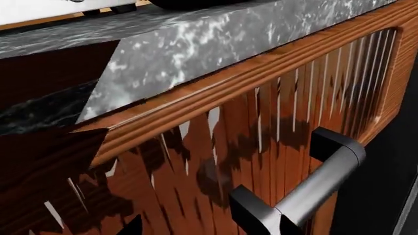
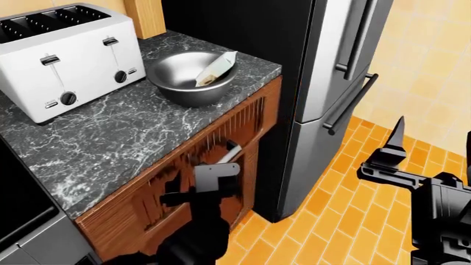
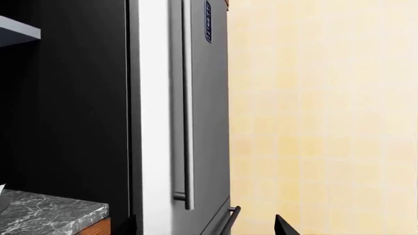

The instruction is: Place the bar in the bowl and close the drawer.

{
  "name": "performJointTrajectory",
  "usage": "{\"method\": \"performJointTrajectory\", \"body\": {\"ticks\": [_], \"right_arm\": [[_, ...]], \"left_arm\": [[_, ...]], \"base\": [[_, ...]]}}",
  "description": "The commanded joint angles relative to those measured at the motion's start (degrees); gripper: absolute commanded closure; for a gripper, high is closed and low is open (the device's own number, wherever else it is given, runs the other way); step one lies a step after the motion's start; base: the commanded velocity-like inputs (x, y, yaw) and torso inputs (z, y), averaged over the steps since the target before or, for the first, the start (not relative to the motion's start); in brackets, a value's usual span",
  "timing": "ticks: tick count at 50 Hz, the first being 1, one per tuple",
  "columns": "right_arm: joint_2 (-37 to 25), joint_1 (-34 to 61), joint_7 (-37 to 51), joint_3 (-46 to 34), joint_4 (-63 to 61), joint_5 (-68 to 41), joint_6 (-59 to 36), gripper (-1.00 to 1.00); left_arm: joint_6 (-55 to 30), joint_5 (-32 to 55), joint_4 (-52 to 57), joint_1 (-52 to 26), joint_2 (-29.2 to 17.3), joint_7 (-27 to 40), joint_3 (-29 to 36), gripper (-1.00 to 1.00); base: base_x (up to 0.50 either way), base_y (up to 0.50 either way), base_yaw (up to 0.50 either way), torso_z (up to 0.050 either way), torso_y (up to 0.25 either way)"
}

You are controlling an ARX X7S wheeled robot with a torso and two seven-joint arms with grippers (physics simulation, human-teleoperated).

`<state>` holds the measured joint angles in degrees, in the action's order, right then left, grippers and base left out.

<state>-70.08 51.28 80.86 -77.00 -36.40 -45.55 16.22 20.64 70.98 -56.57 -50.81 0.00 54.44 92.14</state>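
Nearest in the head view, the left hand (image 2: 213, 171) sits pressed against the drawer (image 2: 220, 149) front, just by its silver handle (image 1: 320, 183); whether its fingers are apart or together cannot be told. The drawer front lies almost flush under the counter (image 2: 110, 143) edge. The right hand (image 2: 390, 152) hangs out over the orange tiled floor (image 2: 346, 199), well apart from the cabinet, its dark fingers apart and holding nothing. Farther back on the grey marbled counter stands the steel bowl (image 2: 180, 77) with the bar (image 2: 215, 69) leaning inside against its rim, pointed end up. A white toaster (image 2: 66, 55) stands just beside the bowl. A tall steel refrigerator (image 2: 331, 72) rises beside the cabinet, before a cream wall (image 3: 326, 122).
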Motion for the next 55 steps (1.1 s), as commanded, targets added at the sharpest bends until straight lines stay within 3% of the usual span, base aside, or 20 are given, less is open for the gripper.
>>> {"method": "performJointTrajectory", "body": {"ticks": [1,55], "right_arm": [[0.0,-0.21,-0.01,0.35,-0.17,-0.12,-0.44,-1.0],[0.51,0.11,-0.49,2.14,-0.9,-1.18,-3.2,-1.0]], "left_arm": [[1.69,4.29,-6.09,-1.3,0.0,2.82,-3.95,-1.0],[-0.72,3.72,-12.86,-0.05,0.0,4.35,-4.93,-1.0]], "base": [[0.0,0.0,0.0,0.0,0.0],[0.0,0.0,0.0,0.0,0.0]]}}
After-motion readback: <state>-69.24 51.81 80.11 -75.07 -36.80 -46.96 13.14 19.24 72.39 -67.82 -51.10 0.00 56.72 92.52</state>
